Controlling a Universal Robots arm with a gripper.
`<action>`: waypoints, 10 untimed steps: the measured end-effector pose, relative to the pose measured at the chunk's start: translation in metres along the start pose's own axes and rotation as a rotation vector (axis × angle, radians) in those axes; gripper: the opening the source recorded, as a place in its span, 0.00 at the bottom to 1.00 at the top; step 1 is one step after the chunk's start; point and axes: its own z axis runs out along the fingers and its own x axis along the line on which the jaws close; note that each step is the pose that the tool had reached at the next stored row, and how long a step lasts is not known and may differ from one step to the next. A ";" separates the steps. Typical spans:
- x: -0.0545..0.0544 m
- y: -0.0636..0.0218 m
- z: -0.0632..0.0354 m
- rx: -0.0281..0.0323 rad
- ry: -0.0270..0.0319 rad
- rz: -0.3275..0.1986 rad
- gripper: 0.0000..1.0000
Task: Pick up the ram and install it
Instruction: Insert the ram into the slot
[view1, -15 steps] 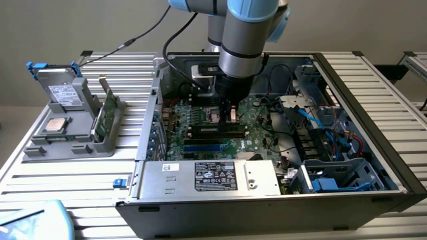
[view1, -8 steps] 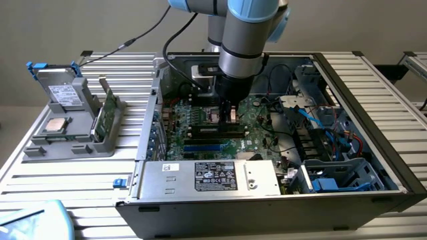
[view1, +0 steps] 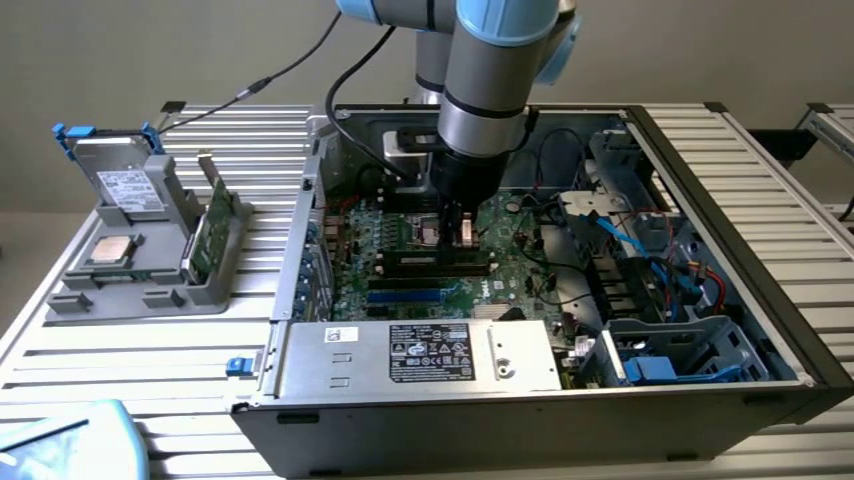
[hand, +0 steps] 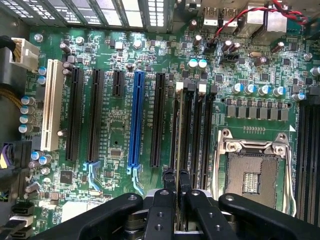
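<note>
A: Where is the gripper (view1: 461, 232)?
B: Down inside the open computer case (view1: 534, 435), just above the motherboard (view1: 527, 240), with the arm (view1: 491, 70) coming in from overhead.
A: And its fingers (hand: 169, 186)?
B: In the wrist view the 2 black fingers stand nearly pressed together. They pinch the ram (hand: 177, 137), with only its thin edge between them.
A: So where is the ram, exactly?
B: It shows edge-on as a narrow dark strip running away from the fingertips along the memory slots (hand: 197, 130). It is lined up with the one closest to the black expansion slot (hand: 158, 120). I cannot tell whether it is seated in that slot or sits just above it.
A: What lies either side?
B: The open CPU socket (hand: 252, 172) lies beyond the memory slots. On the other side come the blue expansion slot (hand: 135, 120) and, further off, a white slot (hand: 51, 105).
A: Anything outside the case?
B: At the exterior view's left a grey tray (view1: 80, 300) sits on the slatted table (view1: 147, 365). It holds a drive caddy (view1: 127, 185), a processor chip (view1: 110, 250) and a broader green card (view1: 211, 232) standing on edge. The silver power supply (view1: 427, 355) fills the near end of the case.
</note>
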 end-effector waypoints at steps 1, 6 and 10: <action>0.000 0.0000 0.0000 0.0001 0.0000 0.000 0.14; 0.001 0.0000 0.0003 0.0020 0.0001 0.000 0.14; 0.001 0.0000 0.0006 0.0022 0.0002 0.000 0.14</action>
